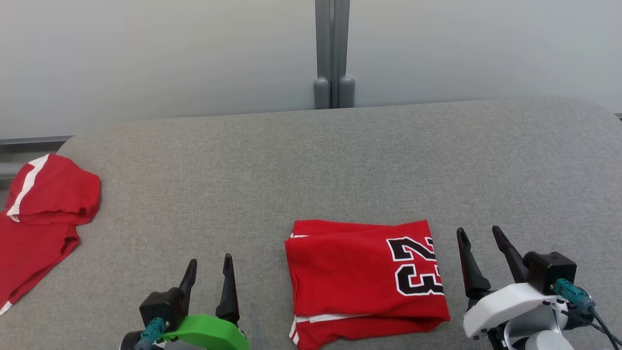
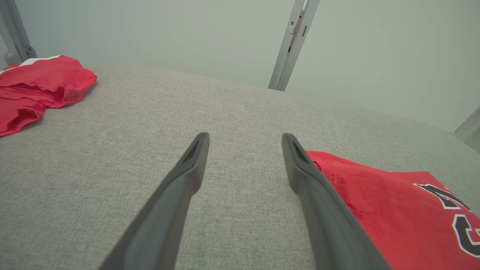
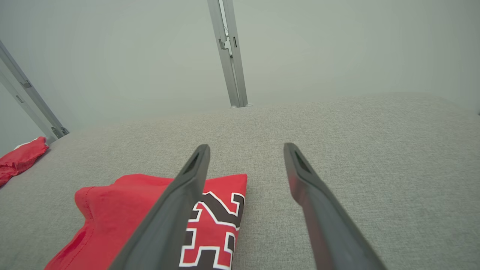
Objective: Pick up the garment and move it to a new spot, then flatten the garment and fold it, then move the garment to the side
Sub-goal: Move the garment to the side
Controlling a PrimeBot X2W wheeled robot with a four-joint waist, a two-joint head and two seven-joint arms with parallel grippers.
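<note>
The red jersey (image 1: pixel 364 277) lay folded into a rough rectangle between the two end effectors, with its black-and-white number 23 (image 1: pixel 417 267) on the half nearer the right end effector (image 1: pixel 479 231). That end effector stood just beside the jersey's edge, fingers apart and holding nothing. In the right wrist view its finger on the jersey's side appeared over the printed corner, though contact could not be judged. The left end effector (image 1: pixel 210 260) sat a little further from the jersey's opposite edge, likewise spread wide and empty, with bare surface between its fingers.

Judging by the tidy fold, what remained was probably the move to the side. To do it well, each end effector should come in low at its own edge and pinch through every layer, not just the top one. A white-trimmed lower layer poked out along the edge nearest the robot and would likely drag or unfold if missed. Raising both sides level and together should keep the fold. The grey fabric-covered desk (image 1: pixel 340 160) looked grippy, so a lift seemed safer than a slide. Well beyond the left end effector lay another red garment (image 1: pixel 43 209), and the jersey would best land apart from it.
</note>
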